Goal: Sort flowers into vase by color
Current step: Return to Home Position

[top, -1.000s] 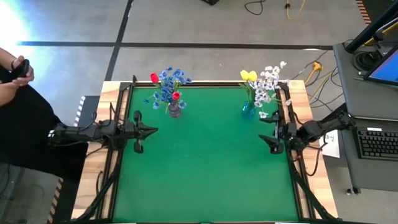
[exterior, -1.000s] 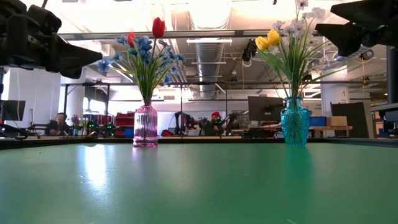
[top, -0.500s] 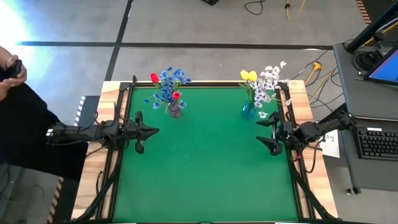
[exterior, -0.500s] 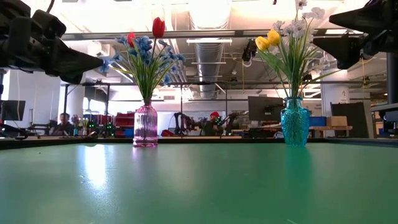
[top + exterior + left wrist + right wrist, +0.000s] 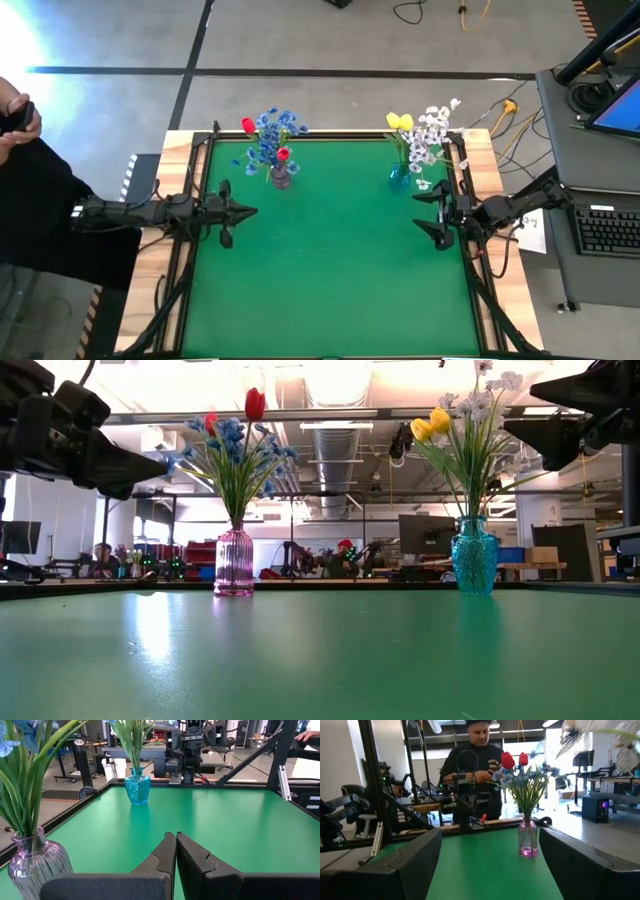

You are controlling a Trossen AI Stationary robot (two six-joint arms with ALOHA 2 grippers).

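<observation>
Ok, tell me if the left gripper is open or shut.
Shut: in the wrist view the left gripper has its two fingers pressed together, with nothing between them.

Blue clusters (image 5: 268, 142) and 2 red tulips (image 5: 248, 125) stand upright in the purple vase (image 5: 281, 179); 2 yellow tulips (image 5: 400, 121) and white sprays (image 5: 433, 130) fill the blue vase (image 5: 399, 178).

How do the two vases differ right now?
The purple vase is ribbed and pale; the blue vase is teal and bulbous. The purple vase holds red tulips and blue clusters; the blue vase holds yellow tulips and white blossoms. Both stand upright near the far edge of the table.
</observation>
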